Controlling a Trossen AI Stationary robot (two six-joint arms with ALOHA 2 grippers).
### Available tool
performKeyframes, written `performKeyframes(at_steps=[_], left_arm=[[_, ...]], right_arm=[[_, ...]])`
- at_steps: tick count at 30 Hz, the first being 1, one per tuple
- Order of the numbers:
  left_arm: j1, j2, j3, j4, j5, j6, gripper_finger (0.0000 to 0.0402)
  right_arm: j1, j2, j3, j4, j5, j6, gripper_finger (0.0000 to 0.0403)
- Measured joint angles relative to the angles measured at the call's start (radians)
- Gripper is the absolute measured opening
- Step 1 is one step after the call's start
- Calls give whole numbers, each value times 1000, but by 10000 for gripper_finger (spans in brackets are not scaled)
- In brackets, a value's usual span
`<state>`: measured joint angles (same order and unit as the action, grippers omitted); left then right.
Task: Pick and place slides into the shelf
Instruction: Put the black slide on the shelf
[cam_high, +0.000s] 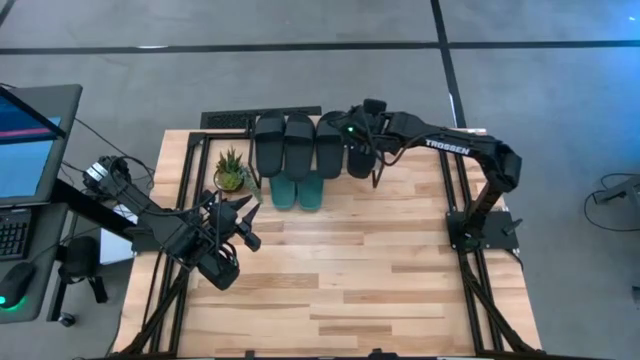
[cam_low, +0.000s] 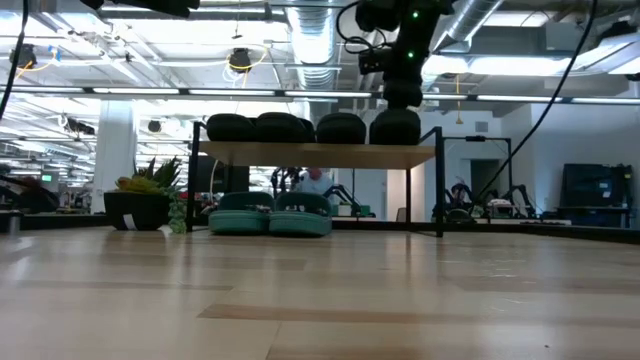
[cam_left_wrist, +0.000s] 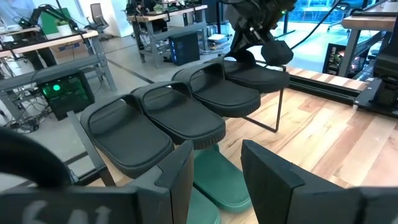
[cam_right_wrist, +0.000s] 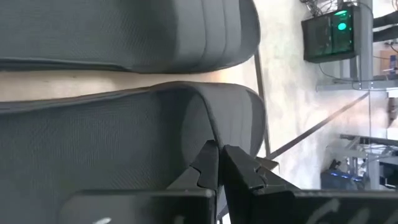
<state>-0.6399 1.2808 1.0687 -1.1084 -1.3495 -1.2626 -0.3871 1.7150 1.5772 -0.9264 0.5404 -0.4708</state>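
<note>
Four black slides (cam_high: 300, 145) lie side by side on the shelf's wooden top (cam_low: 320, 155). The two teal slides (cam_high: 298, 190) sit on the table under the shelf's near edge, and the low view also shows these teal slides (cam_low: 270, 215). My right gripper (cam_high: 352, 135) reaches in from the table's right and is over the rightmost black slide (cam_high: 360, 160), shut on it. My left gripper (cam_high: 248, 222) hovers open over the table's left part, pointing toward the shelf, well short of the slides. My right gripper (cam_right_wrist: 219, 162) pinches the edge of the rightmost black slide's strap (cam_right_wrist: 208, 127) between its two fingers. It comes from above, pointing down. The slide lies flat on the shelf top beside the others.
A small potted plant (cam_high: 232, 170) stands on the table just left of the shelf. Black frame rails run along the table's left and right sides. A monitor and keyboard sit off the table's left. Bare wood (cam_high: 360, 280) stretches across the table's near half.
</note>
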Motion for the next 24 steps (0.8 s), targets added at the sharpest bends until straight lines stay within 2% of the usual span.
performKeyframes(at_steps=[12,24], left_arm=[[0,0,0,0,1,-4,125],[0,0,0,0,0,-4,125]], right_arm=[[-6,7,0,-3,-2,-4,0],[-13,7,0,-10,-42,-111,0]])
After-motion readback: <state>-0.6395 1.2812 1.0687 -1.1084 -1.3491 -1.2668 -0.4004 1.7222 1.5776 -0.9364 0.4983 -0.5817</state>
